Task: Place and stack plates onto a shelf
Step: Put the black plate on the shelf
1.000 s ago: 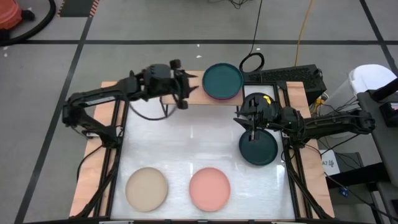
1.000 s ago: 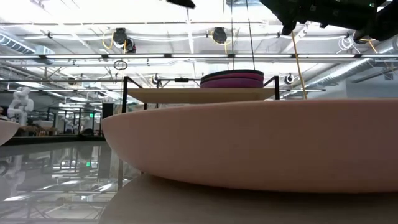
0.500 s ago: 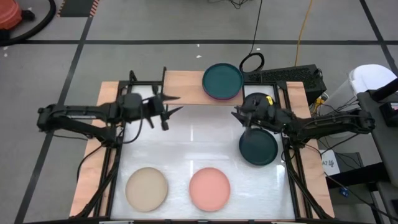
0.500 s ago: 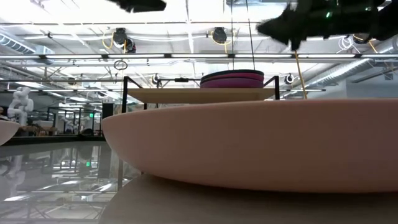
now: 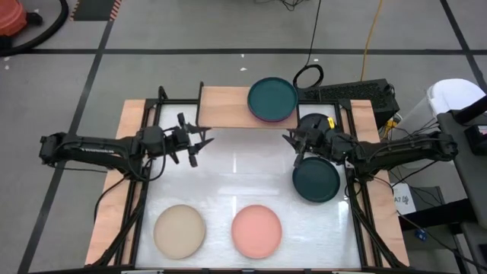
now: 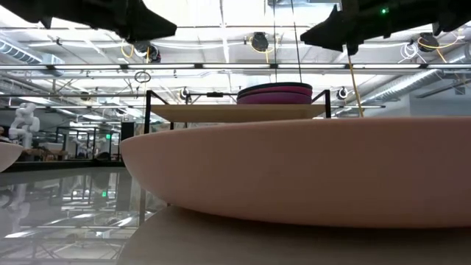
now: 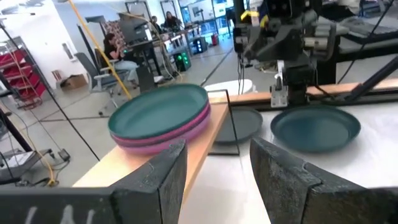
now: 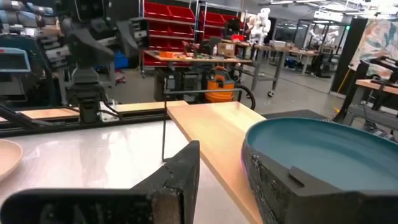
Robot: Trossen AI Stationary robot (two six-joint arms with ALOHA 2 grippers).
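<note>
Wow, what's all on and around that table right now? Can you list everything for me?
Shelf: one, light wood on thin black legs, at the table's far edge.
Stacked plates: a dark teal one on top, magenta and purple edges below it, on the shelf's right end.
Dark teal plate: one, on the table's right side.
Beige plate: one, near left of the table.
Salmon pink plate: one, near centre, beside the beige one.
Table: one, white top.
People: a few, in the room beyond the table.
Left gripper: open, empty, over the table's left part.
Right gripper: open, empty, between the shelf stack and the dark teal plate.
</note>
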